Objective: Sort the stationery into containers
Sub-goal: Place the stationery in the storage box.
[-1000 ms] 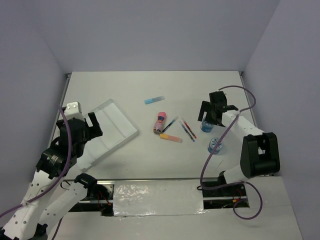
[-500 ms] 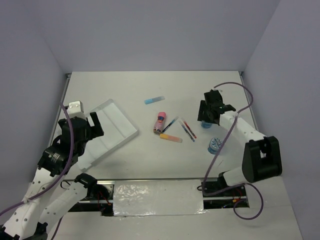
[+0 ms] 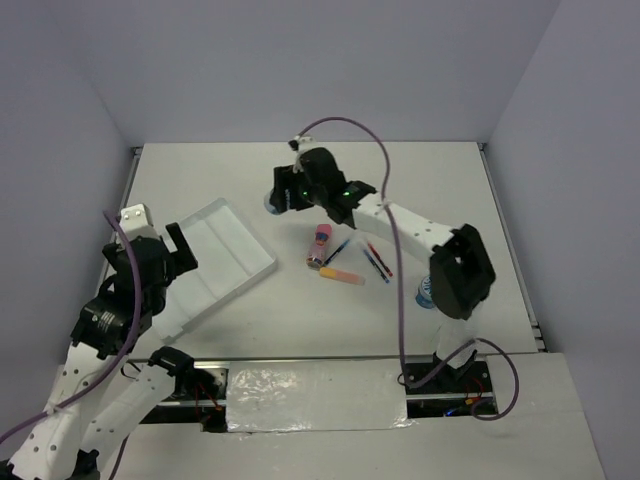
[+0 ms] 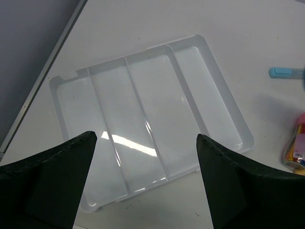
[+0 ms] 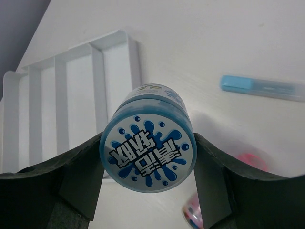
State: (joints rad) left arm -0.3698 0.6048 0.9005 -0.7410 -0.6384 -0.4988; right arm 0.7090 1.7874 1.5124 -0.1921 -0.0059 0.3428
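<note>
My right gripper is shut on a round blue roll with a white-patterned top, and holds it in the air just right of the tray's far corner. The translucent-white compartment tray lies at the left; it also shows in the right wrist view. My left gripper is open and empty above the tray. A pink cylinder, an orange bar and thin pens lie mid-table. The light-blue bar lies to the right of the roll. A second blue roll is partly hidden by the right arm.
The right arm stretches across the table above the pens. Grey walls close the table at the back and both sides. The pink cylinder also shows at the right edge of the left wrist view.
My right arm lifted one blue roll from the right side and swung it across the table to beside the tray. My left gripper shifted slightly left.
</note>
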